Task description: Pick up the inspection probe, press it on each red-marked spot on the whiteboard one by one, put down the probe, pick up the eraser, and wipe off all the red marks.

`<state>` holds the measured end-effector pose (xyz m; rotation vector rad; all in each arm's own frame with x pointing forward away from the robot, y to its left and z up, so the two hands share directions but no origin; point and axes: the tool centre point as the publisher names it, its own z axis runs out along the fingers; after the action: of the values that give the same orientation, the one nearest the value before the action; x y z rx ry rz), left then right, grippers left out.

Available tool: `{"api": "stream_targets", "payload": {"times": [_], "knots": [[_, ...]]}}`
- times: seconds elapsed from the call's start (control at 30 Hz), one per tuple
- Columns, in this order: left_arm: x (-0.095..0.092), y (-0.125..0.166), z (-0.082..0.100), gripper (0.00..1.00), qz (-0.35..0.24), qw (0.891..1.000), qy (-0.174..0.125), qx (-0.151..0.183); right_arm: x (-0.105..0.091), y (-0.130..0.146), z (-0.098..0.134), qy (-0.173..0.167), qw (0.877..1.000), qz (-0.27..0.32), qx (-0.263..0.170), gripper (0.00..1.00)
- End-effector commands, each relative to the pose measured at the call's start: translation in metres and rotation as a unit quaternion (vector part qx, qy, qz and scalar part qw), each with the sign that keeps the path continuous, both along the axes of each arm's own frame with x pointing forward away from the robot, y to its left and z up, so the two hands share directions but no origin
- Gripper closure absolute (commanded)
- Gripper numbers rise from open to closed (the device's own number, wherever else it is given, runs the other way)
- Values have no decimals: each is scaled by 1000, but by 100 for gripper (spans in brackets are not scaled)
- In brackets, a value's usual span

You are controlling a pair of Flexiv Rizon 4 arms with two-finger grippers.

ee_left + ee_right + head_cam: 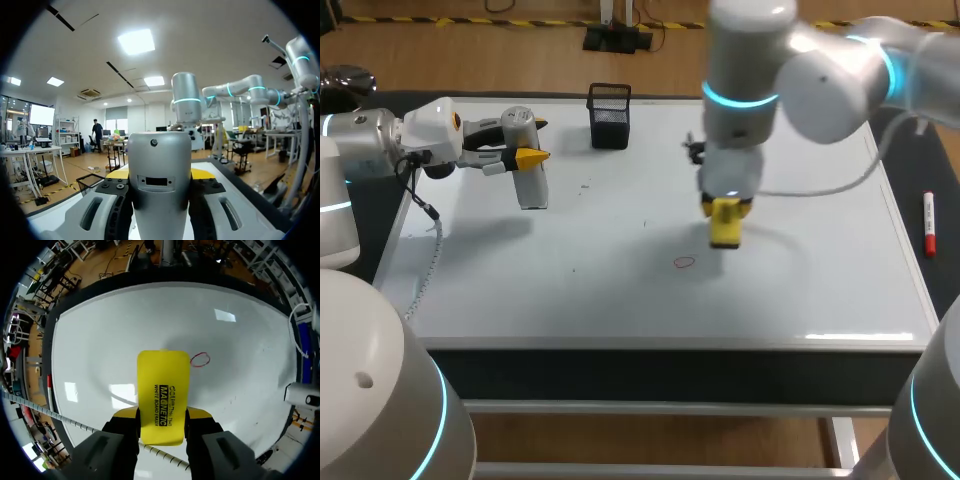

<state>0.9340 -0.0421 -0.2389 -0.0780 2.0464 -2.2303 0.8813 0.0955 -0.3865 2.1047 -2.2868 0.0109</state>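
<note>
Showing one red circle [684,263], whiteboard [570,300], right jaws pinching yellow eraser [725,225] beside it, left jaws pinching probe [531,185]

Black lettering is running in three lines along the face of the yellow eraser [162,395], clamped between the fingers of the right gripper [162,413]. One line is standing out in bold capitals, the other two in finer type. A hand-drawn red ring [200,360] is showing on the whiteboard [125,325] beside it, carrying no letter or number. The inspection probe [159,150] gripped by the left gripper [160,173] is showing no legible marking.
</note>
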Motion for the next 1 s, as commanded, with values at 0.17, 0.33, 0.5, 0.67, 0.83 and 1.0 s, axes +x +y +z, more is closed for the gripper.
{"api": "stream_targets", "payload": {"times": [0.17, 0.33, 0.5, 0.67, 0.83, 1.0], "knots": [[-1, 0, 1, 100, 1, 1000, 0, 0, -30, 48, -2, -35, 998, 39, -20, 100], [-1, 0, 1, 100, 1, 1000, 0, 0, -36, 62, -11, -36, 998, 55, -19, 100], [-1, 0, 1, 100, 1, 1000, 0, 0, -37, 78, -20, -46, 996, 72, -18, 100], [-1, 0, 1, 100, 1, 1000, 0, 0, -34, 86, -27, -49, 996, 78, -11, 100], [-1, 0, 1, 100, 1, 1000, 0, 0, -34, 89, -35, -28, 996, 89, 4, 100], [-1, 0, 1, 100, 1, 1000, 0, 0, -33, 89, -41, -21, 995, 94, 0, 100]]}}
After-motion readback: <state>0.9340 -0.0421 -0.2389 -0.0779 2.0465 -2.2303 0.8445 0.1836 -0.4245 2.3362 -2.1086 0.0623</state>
